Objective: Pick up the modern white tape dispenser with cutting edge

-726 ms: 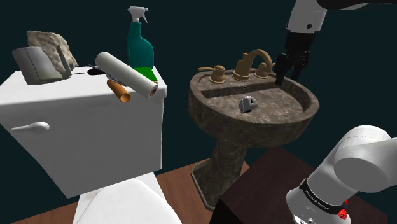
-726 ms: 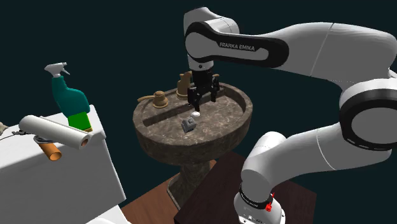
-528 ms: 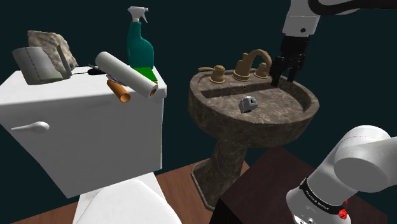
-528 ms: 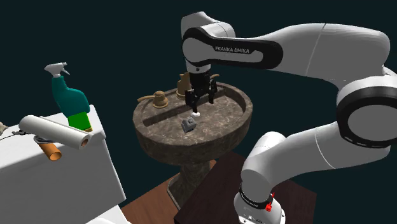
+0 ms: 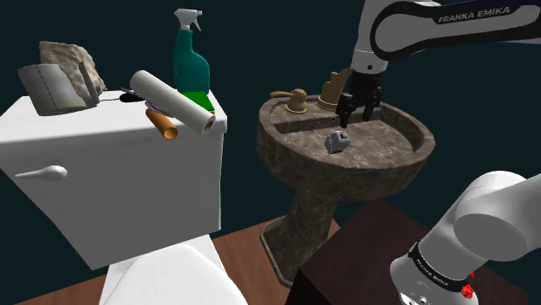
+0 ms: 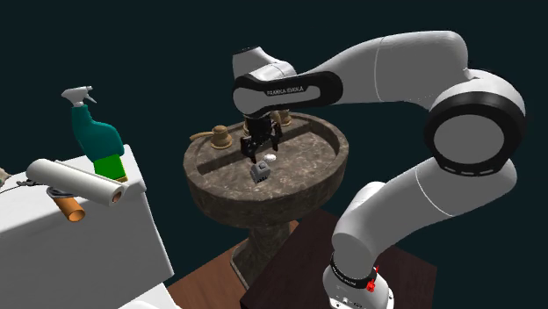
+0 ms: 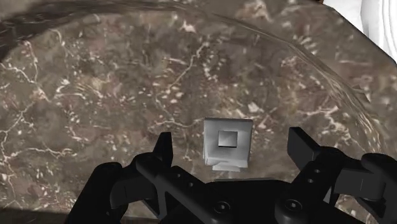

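**Readable text: one brand mark**

"FRANKA EMIKA", white capitals on the black section of the arm link [image 5: 472,16], at the top right of the shoulder view, above the sink [image 5: 414,149]. The same mark is on the same link in the second exterior view, over the basin. The black collar [image 5: 431,265] at the arm's base has small white lettering, too small to read.
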You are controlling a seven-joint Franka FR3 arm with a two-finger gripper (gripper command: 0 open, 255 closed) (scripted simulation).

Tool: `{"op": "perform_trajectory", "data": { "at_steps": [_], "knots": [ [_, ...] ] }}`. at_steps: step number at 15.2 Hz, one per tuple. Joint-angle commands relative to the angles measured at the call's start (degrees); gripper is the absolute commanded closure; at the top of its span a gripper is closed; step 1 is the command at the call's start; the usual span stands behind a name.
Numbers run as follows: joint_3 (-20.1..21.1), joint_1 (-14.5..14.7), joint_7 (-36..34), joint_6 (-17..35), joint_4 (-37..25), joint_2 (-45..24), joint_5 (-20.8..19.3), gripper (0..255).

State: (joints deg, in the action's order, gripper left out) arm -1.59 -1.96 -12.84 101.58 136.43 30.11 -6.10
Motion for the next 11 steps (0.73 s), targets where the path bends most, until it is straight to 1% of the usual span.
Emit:
{"op": "perform_trajectory", "data": {
  "at_steps": [1,3,11],
  "knots": [
    [0.1,-0.4,-1.0,4.1,-0.1,-3.4,-0.9,0],
    [0.2,-0.7,-2.0,7.5,-0.5,-6.7,-1.6,0],
    [0.1,-0.8,-2.7,13.7,4.0,-8.5,-2.0,0]
  ]
}}
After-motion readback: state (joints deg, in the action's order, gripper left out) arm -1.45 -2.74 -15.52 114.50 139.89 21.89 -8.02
